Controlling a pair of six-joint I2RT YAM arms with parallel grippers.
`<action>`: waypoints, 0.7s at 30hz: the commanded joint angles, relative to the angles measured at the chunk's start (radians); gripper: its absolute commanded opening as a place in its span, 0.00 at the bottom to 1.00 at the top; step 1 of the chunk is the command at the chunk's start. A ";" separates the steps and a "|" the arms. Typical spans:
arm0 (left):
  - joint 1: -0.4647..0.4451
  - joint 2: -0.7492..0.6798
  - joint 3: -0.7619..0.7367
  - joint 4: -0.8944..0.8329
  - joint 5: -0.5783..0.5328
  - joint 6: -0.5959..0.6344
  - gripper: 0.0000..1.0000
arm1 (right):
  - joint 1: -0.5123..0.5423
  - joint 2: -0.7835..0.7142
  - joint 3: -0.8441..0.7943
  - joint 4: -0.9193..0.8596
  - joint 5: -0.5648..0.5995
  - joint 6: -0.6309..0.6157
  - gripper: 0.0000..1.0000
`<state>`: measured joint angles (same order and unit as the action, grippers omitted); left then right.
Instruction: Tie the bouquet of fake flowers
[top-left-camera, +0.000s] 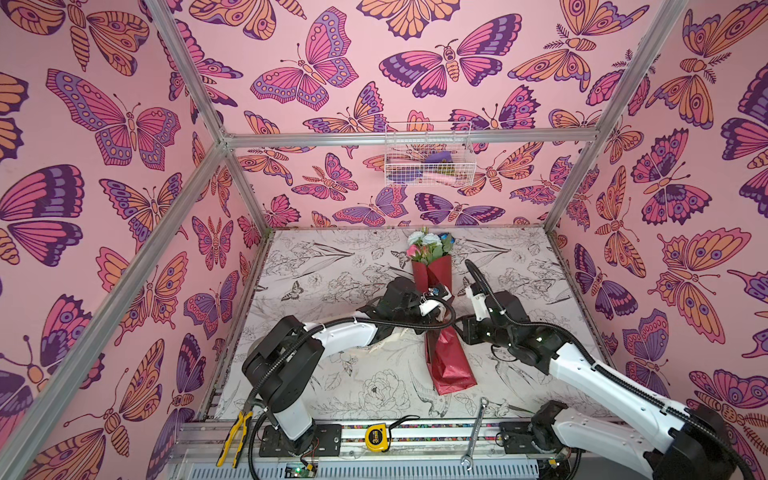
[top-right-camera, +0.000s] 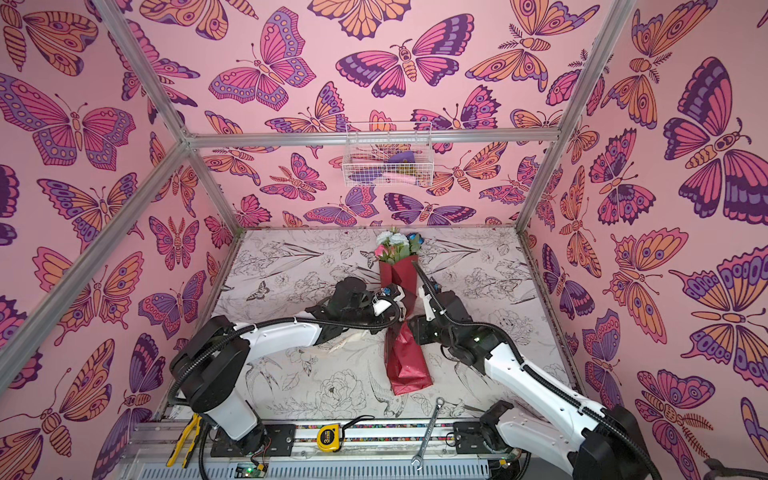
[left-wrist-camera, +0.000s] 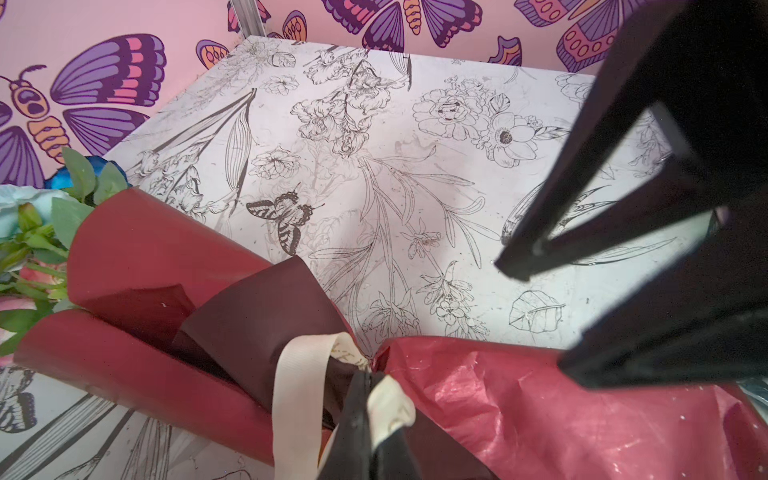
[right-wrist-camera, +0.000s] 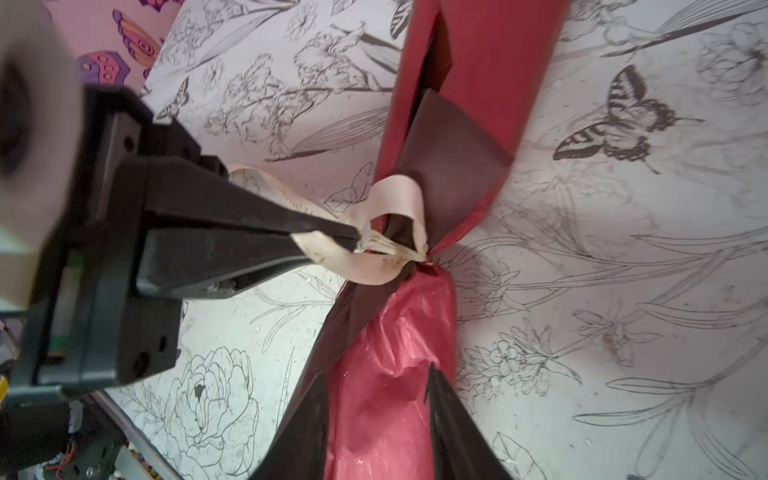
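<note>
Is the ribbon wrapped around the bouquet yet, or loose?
Wrapped: the ribbon loops the pinched waist of the bouquet, one end clamped in the left tool. Whether a knot is finished, cannot tell.

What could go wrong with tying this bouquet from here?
The left gripper is shut on just a bit of the ribbon at the waist of the bouquet; a tug could slip off or undo the loose wrap. The right gripper hangs above the crinkly paper with jaws apart; closing on it might tear it. Both grippers sit close together and could bump.
</note>
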<state>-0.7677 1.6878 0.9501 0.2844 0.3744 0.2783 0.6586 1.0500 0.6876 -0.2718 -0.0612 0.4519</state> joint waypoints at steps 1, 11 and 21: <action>0.005 0.013 0.013 -0.024 0.039 -0.034 0.00 | 0.030 0.036 0.004 0.117 0.064 -0.005 0.41; 0.007 0.014 0.022 -0.030 0.046 -0.051 0.00 | 0.035 0.174 0.019 0.213 0.059 -0.021 0.41; 0.011 0.020 0.017 -0.030 0.058 -0.050 0.00 | 0.034 0.244 0.024 0.286 0.120 -0.014 0.15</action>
<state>-0.7631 1.6909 0.9524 0.2607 0.4038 0.2409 0.6846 1.2842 0.6876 -0.0414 0.0139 0.4397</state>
